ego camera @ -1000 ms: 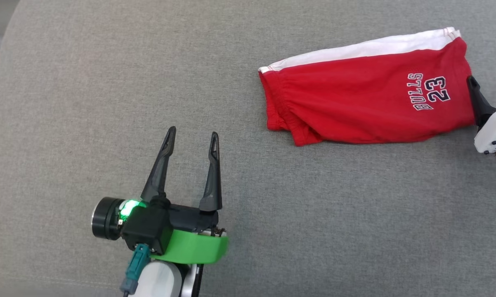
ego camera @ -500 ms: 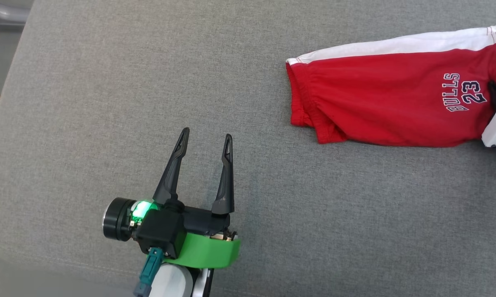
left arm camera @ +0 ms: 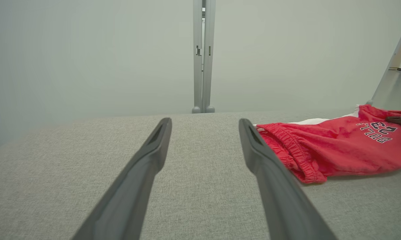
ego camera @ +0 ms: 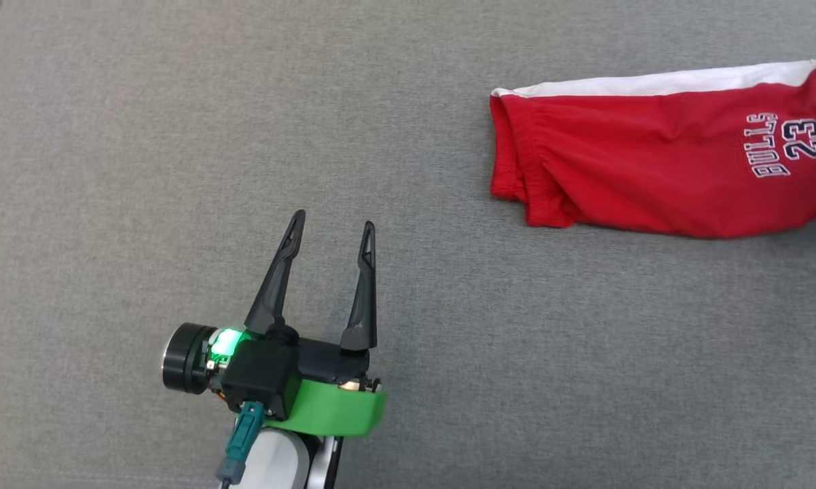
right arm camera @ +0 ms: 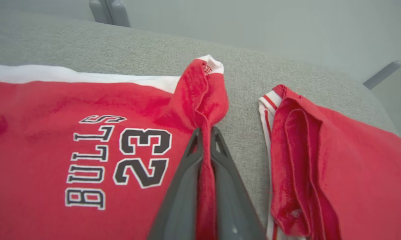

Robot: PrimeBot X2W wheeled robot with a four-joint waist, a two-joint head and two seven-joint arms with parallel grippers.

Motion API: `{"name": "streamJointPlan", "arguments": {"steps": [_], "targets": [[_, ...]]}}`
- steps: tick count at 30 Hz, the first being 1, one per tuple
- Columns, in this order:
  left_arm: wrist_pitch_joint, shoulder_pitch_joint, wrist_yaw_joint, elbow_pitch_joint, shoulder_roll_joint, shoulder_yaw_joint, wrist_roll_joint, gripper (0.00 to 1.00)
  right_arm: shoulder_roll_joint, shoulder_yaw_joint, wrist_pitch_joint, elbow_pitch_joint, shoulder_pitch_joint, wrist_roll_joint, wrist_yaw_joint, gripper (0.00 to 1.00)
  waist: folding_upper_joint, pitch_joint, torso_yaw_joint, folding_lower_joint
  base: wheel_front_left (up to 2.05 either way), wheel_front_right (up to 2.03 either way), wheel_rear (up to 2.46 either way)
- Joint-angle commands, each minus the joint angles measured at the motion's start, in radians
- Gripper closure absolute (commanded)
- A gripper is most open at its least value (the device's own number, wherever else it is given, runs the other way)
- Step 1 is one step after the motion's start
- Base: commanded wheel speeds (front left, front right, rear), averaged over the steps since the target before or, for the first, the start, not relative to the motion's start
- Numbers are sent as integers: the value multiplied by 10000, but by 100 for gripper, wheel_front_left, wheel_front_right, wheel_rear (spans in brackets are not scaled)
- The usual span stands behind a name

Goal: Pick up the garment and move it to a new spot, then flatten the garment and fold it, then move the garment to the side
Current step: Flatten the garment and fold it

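The garment (ego camera: 652,173) is a pair of red shorts with a white side stripe and "BULLS 23" print. It lies flat on the grey cushion at the head view's upper right. In the right wrist view my right gripper (right arm camera: 205,133) is shut on the shorts (right arm camera: 70,116), pinching a raised fold of the hem by the print. One dark tip of it rests on the shorts (left arm camera: 337,146) at the left wrist view's right edge. My left gripper (ego camera: 331,224) stands open over bare cushion, well left of the waistband. Nothing is between its fingers (left arm camera: 153,146).
A second folded red cloth (right arm camera: 320,160) with white trim lies just right of the pinched hem. The grey fabric surface (ego camera: 177,136) spreads wide to the left and front. A pale wall and a grey post (left arm camera: 203,56) stand behind the far edge.
The head camera has shifted. The right gripper, open at the hem a second ago, has shut on it and left the head view. The shorts lie farther right of the left gripper.
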Motion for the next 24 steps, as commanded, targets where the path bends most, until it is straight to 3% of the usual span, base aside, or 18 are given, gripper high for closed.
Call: {"name": "streamJointPlan", "arguments": {"steps": [1, 14, 24], "targets": [[-30, 23, -31, 23, 18, 102, -67, 0, -31, 110, -99, -103, -244, -160, -24, 100, 0, -175, -260, 0, 0, 0, 0], [-30, 315, -91, 104, 21, 205, -229, 0, 1061, 616, 254, -969, -1026, -1597, -23, 100, 0, -806, -337, 0, 0, 0, 0], [-28, 402, -13, 19, 21, 61, -416, 0, 2405, -48, 823, -2127, -508, -2996, -23, 100, 0, -932, 162, 0, 0, 0, 0]]}}
